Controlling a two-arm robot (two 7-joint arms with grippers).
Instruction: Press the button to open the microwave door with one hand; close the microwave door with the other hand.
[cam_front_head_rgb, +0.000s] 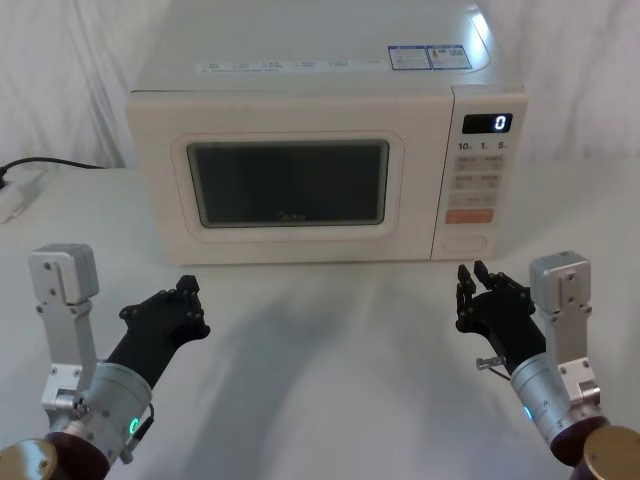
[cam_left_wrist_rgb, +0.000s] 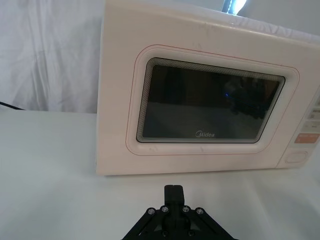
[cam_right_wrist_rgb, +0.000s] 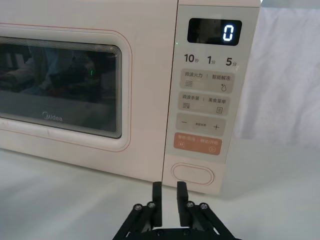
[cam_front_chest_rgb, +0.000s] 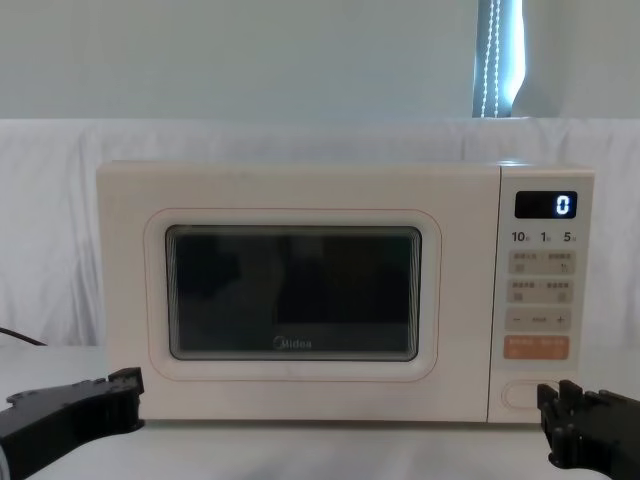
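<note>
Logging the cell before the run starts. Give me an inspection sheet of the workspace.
Surface: white table, bare in front of the microwave.
Job's things: microwave upright at the back; door shut; button at the bottom of the panel, untouched; display reads 0.
Clutter: nothing seen.
Hands: left hand low on the table before the door, shut; right hand before the panel, short of the button, fingers slightly apart.
Cables: black cable on the table left of the microwave, running to a white plug block.
Surroundings: white cloth backdrop behind.
</note>
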